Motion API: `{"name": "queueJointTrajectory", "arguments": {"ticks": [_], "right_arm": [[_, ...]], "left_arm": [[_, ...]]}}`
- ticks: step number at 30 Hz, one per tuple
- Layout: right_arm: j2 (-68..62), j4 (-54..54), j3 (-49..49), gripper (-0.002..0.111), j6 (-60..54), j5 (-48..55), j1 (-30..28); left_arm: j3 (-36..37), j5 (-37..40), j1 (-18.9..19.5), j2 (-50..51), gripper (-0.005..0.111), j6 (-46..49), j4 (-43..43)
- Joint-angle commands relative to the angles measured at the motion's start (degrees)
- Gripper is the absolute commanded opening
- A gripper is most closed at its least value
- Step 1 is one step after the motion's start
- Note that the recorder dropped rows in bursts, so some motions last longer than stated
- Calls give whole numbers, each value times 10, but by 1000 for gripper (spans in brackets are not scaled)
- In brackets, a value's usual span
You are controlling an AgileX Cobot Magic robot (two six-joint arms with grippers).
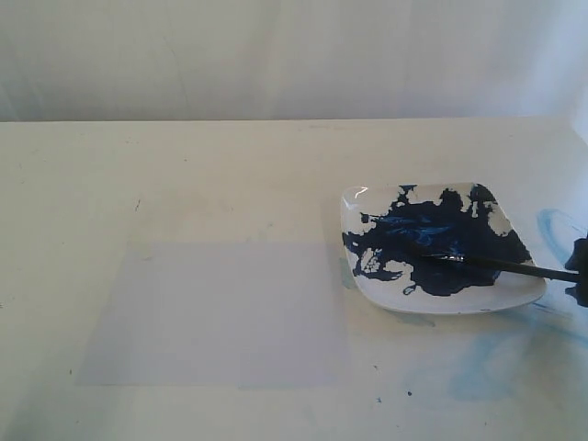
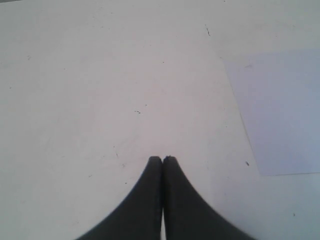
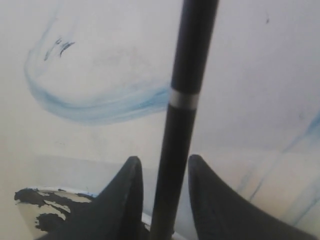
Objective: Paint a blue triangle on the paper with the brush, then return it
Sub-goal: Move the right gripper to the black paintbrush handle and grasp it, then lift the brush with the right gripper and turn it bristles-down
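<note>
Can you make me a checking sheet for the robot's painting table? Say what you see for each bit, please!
Surface: cream-coloured tabletop, with pale-blue paint smears on its right part.
Job's things: pale lilac-white rectangular paper sheet lies flat, nothing painted on it yet; long thin black-handled brush rests with its tip on the white squarish plate.
Clutter: that plate holds a dark-blue paint blotch.
Grippers: left gripper jaws shut, empty, above bare table beside the paper; right gripper jaws open on either side of the brush handle, gaps showing.
Cables: nothing seen.
Surroundings: plain white backdrop behind the table.
</note>
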State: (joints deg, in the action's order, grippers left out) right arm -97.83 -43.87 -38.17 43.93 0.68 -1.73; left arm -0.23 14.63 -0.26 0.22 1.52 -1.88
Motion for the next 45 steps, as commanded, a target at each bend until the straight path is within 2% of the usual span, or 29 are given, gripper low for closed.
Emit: {"name": "queueJointTrajectory", "arguments": {"ticks": [1, 16, 26, 36, 40, 45], "right_arm": [[-10, -1, -1, 30, 2, 2, -5], [-9, -1, -1, 30, 2, -14, -5], [-9, -1, -1, 10, 2, -22, -5], [-9, -1, -1, 9, 15, -31, -5], [9, -1, -1, 8, 15, -63, -5], [56, -1, -1, 3, 15, -110, -5]], "left_arm": [[2, -1, 1, -2, 0, 0, -6], [2, -1, 1, -2, 0, 0, -6], [2, -1, 1, -2, 0, 0, -6], [2, -1, 1, -2, 0, 0, -6], [2, -1, 1, -2, 0, 0, -6], [2, -1, 1, -2, 0, 0, -6]]}}
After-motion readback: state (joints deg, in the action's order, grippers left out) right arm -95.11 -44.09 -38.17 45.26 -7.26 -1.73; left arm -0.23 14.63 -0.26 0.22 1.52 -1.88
